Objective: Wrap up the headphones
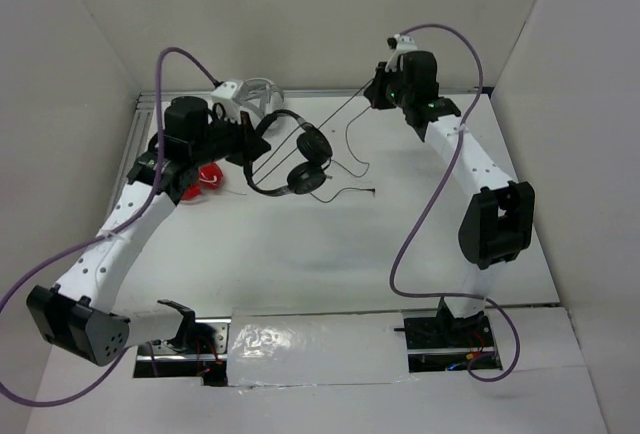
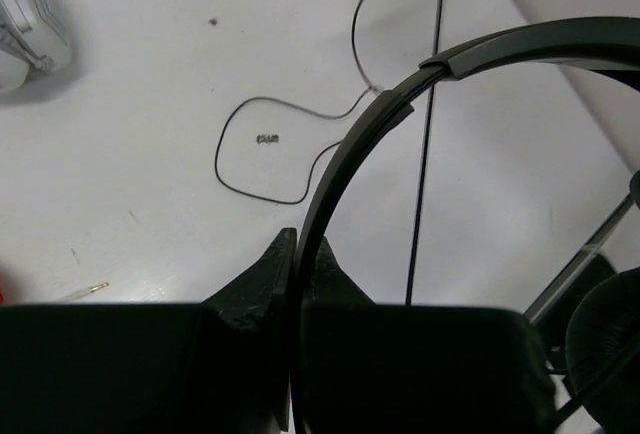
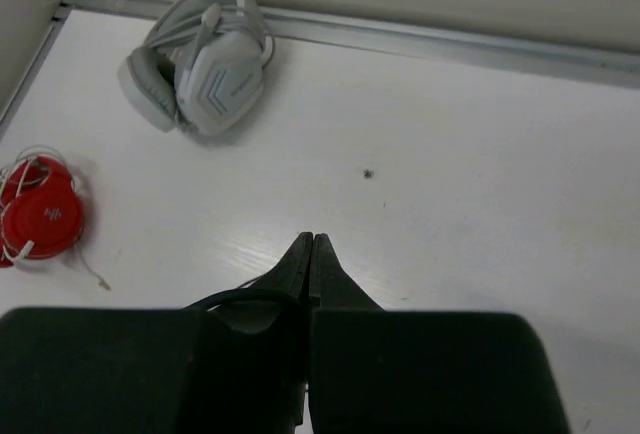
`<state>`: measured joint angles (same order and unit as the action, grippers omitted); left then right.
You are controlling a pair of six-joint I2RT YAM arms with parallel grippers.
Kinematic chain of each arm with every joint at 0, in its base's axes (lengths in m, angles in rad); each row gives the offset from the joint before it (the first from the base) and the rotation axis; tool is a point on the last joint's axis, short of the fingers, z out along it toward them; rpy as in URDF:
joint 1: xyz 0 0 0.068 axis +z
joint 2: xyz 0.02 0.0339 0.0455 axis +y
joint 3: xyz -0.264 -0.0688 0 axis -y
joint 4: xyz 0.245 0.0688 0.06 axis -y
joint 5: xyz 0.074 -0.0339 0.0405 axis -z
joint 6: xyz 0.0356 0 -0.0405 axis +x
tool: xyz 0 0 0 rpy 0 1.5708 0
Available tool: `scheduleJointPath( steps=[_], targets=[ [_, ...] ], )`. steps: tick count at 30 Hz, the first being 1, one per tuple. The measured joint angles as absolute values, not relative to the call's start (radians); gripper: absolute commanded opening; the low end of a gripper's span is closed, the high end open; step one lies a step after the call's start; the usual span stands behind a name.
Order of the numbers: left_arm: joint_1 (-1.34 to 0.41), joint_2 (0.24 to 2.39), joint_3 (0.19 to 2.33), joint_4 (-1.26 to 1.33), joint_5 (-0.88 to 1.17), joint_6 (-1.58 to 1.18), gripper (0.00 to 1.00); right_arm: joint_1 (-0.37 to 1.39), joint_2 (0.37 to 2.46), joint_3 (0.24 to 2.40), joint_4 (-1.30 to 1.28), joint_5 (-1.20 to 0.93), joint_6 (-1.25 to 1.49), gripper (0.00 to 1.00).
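The black headphones point(image 1: 296, 157) hang above the table by their thin headband point(image 2: 345, 164), with my left gripper point(image 2: 300, 246) shut on that band. Both round earcups point(image 1: 313, 141) dangle to the right of this gripper point(image 1: 247, 142). Their thin black cord point(image 1: 330, 124) runs taut from the earcups up to my right gripper point(image 1: 373, 94) at the back of the table. In the right wrist view that gripper point(image 3: 312, 239) is shut, and a loop of cord point(image 3: 240, 297) enters its jaws from the left. More cord lies slack on the table point(image 2: 262, 144).
Bulky white over-ear headphones point(image 1: 246, 94) lie at the back left by the wall point(image 3: 200, 59). Near my left arm sits a pair of red headphones with a white wire point(image 3: 42, 216). A metal rail point(image 3: 450, 46) edges the back.
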<state>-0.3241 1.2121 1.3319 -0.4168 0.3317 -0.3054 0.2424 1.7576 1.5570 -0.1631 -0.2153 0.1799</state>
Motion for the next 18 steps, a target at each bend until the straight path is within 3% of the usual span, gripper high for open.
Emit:
scheduleJointPath(
  steps=[10,18],
  targets=[
    [-0.443,1.385,1.269,-0.378,0.172,-0.229,0.00,0.241,1.831,1.864,-0.443,-0.166,0.086,0.00],
    [-0.499,1.656,1.421,-0.506,-0.069,-0.258,0.00,0.302,1.813,1.839,-0.498,-0.064,0.052,0.00]
  ],
)
